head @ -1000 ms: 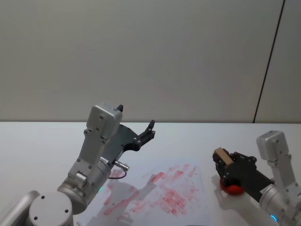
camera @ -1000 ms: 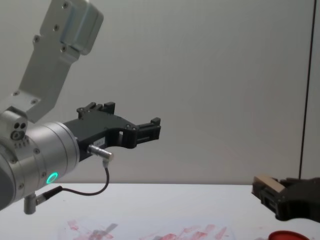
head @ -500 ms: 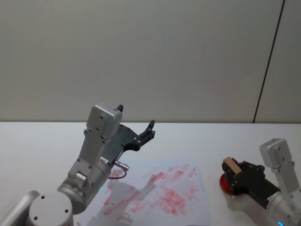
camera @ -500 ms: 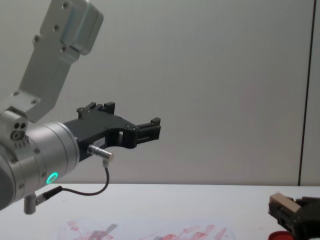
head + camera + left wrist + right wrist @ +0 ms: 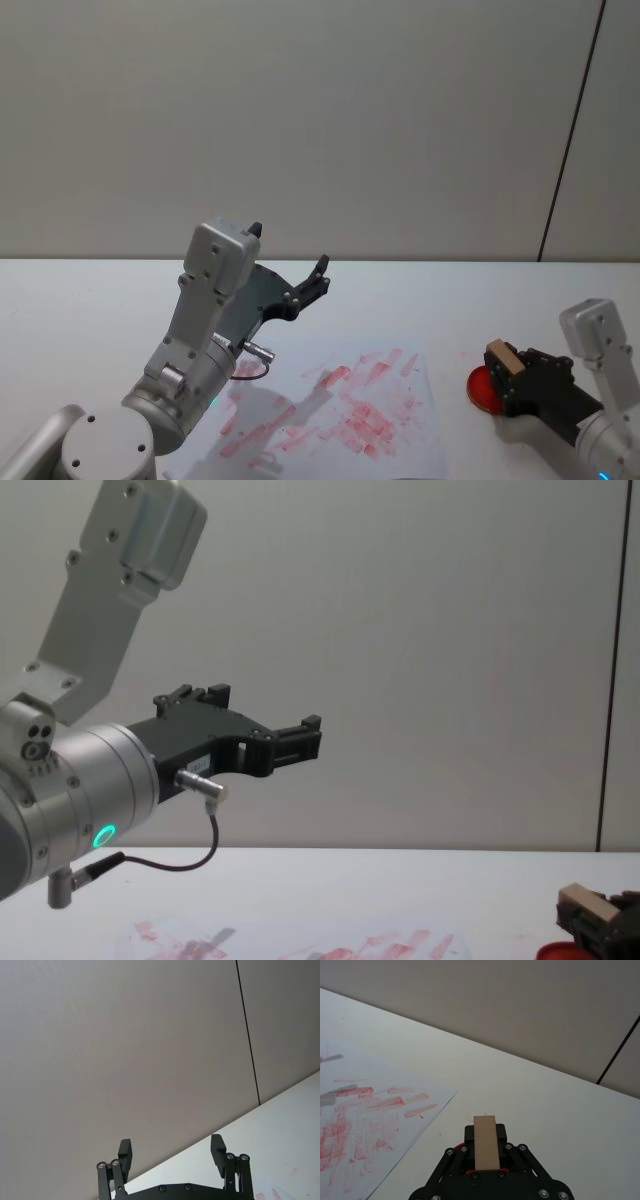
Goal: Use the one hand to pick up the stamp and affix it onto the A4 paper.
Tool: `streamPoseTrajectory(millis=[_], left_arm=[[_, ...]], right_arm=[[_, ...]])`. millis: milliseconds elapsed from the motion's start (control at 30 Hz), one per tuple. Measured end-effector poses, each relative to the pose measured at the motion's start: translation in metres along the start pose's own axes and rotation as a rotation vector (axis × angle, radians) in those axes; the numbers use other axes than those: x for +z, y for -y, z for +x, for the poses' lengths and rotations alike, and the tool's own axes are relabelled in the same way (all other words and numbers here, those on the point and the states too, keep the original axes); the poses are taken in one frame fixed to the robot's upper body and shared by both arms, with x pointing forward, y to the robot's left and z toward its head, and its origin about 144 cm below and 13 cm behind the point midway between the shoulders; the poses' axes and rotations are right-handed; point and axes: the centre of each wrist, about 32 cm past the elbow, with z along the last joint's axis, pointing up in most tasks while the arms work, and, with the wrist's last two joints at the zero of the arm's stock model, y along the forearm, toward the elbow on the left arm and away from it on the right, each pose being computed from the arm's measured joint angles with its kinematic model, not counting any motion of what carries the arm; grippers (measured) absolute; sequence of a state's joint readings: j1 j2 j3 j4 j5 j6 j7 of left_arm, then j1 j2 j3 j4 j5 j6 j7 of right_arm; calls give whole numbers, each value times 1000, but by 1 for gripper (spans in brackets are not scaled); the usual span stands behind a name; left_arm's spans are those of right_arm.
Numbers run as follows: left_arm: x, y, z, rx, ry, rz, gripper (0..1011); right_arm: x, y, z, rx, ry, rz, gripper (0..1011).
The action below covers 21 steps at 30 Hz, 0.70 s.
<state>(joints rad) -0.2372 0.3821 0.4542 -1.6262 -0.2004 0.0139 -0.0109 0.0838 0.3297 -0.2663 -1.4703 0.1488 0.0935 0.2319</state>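
White matte surface is carrying the red-smeared flat A4 paper at lower centre. Left end effector is hovering, fingers spread, empty. Right end effector, lower right, is clamping the pale wooden rectangular stamp over the round red ink pad.

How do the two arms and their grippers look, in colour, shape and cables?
Both arms are built of pale grey-white links with rounded joints. The left gripper is black plastic with two fingers on a silver cylindrical wrist, which carries a green ring light, a metal plug and a thin dark cable. The right gripper is black too, its linkage dotted with silver screws.
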Motion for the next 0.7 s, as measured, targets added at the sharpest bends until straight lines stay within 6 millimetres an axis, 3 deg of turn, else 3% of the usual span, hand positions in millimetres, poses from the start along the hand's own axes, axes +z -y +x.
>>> streamPoseTrajectory(millis=[700], left_arm=[[0, 0, 0, 0, 0, 0, 1002]], right_arm=[[1, -10, 4, 33, 0, -33, 219]])
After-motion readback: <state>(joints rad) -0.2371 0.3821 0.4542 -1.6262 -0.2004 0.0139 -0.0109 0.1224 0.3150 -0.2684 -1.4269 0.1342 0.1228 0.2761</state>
